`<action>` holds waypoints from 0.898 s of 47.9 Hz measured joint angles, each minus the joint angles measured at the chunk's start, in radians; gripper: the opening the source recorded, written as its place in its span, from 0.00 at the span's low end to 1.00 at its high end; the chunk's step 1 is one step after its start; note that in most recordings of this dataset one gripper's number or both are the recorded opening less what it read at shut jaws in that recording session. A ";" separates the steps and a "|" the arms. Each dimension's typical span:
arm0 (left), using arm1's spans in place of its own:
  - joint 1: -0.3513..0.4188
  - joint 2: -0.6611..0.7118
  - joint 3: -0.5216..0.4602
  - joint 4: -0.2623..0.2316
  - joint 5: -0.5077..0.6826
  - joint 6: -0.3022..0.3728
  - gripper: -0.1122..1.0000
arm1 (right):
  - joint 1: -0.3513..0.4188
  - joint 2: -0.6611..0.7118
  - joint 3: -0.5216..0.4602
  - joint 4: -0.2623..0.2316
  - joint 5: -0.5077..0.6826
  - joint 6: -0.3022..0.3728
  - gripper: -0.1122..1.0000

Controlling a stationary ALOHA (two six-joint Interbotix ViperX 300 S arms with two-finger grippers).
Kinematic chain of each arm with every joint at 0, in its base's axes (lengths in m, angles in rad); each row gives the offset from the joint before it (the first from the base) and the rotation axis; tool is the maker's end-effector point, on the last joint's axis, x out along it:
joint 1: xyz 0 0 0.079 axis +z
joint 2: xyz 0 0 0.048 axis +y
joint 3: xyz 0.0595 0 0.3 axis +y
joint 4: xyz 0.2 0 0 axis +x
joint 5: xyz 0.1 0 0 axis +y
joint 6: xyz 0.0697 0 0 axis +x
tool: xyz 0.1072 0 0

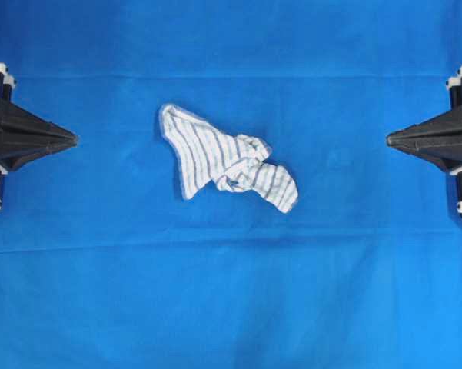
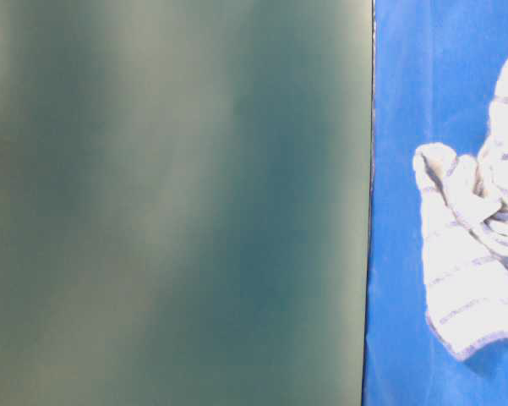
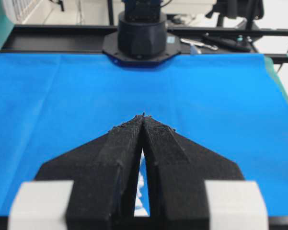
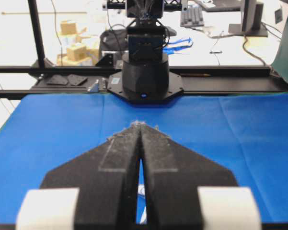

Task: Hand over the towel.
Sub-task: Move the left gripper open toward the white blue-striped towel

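While it lies crumpled mid-worktop: the towel [image 1: 227, 158], white with thin blue-grey stripes, rests on the blue tablecloth [image 1: 231, 292].
Towel contact: none; both arms stand well apart from it.
Left gripper [image 1: 74, 139]: at the left edge, jaws pressed together at the tips, holding nothing.
Right gripper [image 1: 390, 139]: at the right edge, jaws likewise closed and empty.
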 measured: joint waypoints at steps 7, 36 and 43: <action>0.000 0.003 0.002 -0.011 0.003 0.009 0.10 | 0.000 0.000 -0.011 0.000 0.005 0.000 0.10; 0.161 0.256 -0.120 -0.012 0.043 0.029 0.56 | 0.000 0.041 -0.035 0.000 0.025 0.009 0.10; 0.204 0.417 -0.184 -0.012 0.091 0.064 0.90 | 0.000 0.044 -0.035 0.000 0.025 0.009 0.10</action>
